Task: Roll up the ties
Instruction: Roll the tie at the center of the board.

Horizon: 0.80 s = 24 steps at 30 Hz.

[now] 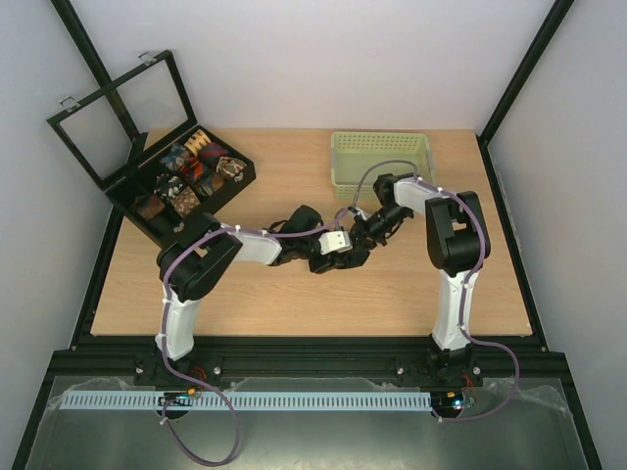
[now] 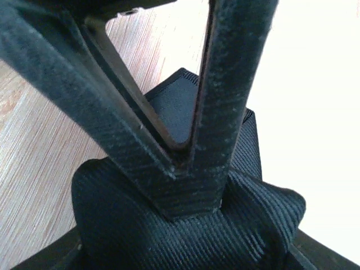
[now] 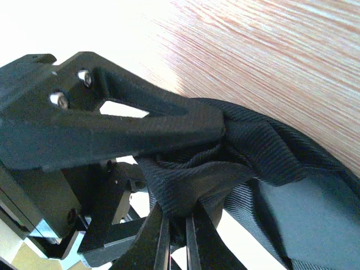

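Left hand (image 2: 189, 188) pinching bunched black tie (image 2: 129, 225), right hand (image 3: 216, 138) gripping it, ends hidden

Both arms are reached forward and bent inward, with the wrists held close together. The left gripper (image 2: 191, 169) is seen with its fingers apart, on either side of the black tie (image 2: 140, 225). One finger (image 3: 169, 126) of the right gripper (image 1: 367, 233) is pressed into the fabric; its mate can also be made out.
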Available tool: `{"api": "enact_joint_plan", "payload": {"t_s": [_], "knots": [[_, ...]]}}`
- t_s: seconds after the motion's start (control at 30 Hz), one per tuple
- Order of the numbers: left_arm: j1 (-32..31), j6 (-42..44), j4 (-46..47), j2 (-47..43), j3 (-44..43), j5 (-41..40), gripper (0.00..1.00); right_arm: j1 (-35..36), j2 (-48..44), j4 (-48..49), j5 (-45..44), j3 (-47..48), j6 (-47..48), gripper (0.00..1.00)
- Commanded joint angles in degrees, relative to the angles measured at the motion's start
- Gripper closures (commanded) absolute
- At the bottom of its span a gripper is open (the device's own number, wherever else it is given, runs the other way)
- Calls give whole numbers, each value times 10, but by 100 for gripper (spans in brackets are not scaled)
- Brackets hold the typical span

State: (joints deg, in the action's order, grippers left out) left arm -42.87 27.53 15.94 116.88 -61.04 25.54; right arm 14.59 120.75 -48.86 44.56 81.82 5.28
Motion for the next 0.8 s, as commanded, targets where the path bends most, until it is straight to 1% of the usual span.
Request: {"api": "enact_joint_plan", "payload": {"t_s": [0.0, 0.1, 0.17, 0.27, 0.37, 0.5, 0.63, 0.7, 0.77], "knots": [[-3, 21, -73, 13, 12, -26, 38, -13, 25, 1, -63, -27, -1, 99], [7, 14, -48, -7, 11, 6, 29, -24, 32, -3, -59, -42, 9, 99], [12, 9, -36, -16, 5, 33, 25, -31, 37, -2, -55, -51, 11, 99], [12, -4, -16, -23, -5, 69, 22, -41, 47, -1, -66, -56, 18, 99], [8, -16, -2, -17, -16, 84, 21, -50, 52, 1, -85, -67, 25, 99], [-1, -28, 8, 8, -34, 95, 21, -52, 58, 15, -101, -74, 24, 99], [-6, -30, 16, 30, -46, 96, 23, -51, 76, 23, -105, -53, 18, 99], [-7, -22, 10, 37, -47, 95, 27, -51, 83, 20, -106, -40, 18, 99], [-8, -9, -12, 40, -49, 88, 34, -52, 83, 14, -107, -30, 23, 99]]}}
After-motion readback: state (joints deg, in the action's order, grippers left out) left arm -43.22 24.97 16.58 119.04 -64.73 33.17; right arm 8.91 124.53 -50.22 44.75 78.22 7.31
